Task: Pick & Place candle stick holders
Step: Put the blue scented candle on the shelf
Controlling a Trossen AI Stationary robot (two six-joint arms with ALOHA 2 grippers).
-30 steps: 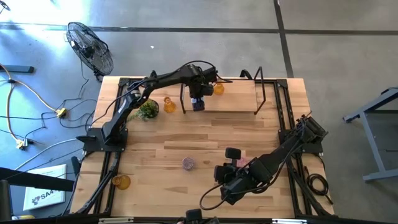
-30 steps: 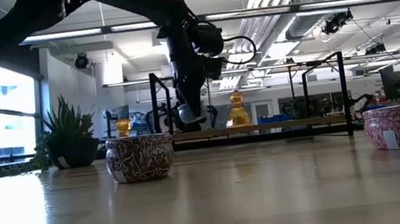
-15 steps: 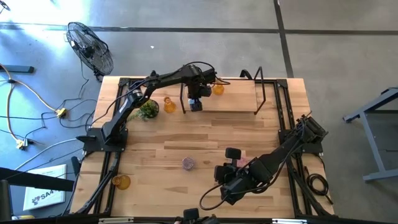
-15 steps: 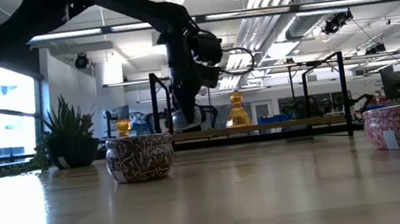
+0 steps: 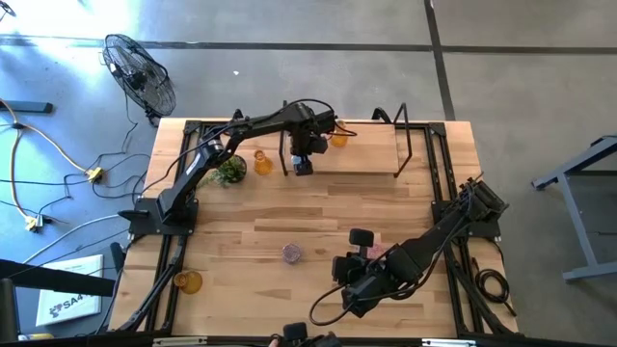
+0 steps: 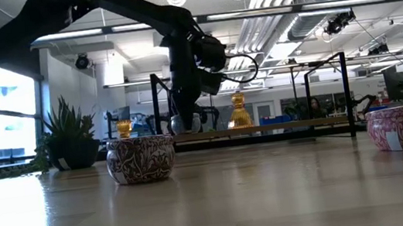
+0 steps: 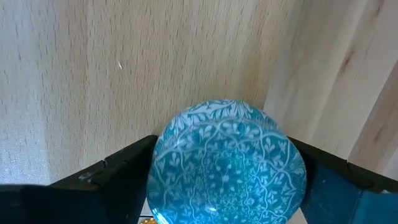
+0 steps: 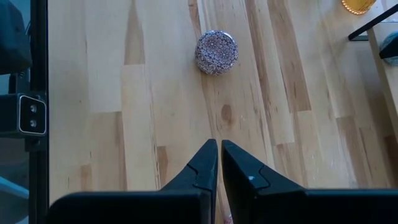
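Tabletop (image 5: 318, 207): wooden, both arms over it. Your left hand (image 5: 303, 166) sits at the far side, low over the wood, fingers spread wide either side of the short round pale blue patterned glass holder (image 7: 227, 163), which lies directly between them. Whether they grip it, you cannot tell. Right hand (image 8: 217, 163) pinched closed, empty, near edge; the lilac round holder (image 8: 216, 52) lies ahead of it.

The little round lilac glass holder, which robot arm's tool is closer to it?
The right tool: the round lilac glass holder sits just beyond it. The left tool is at the table's far side, around a blue round glass holder.
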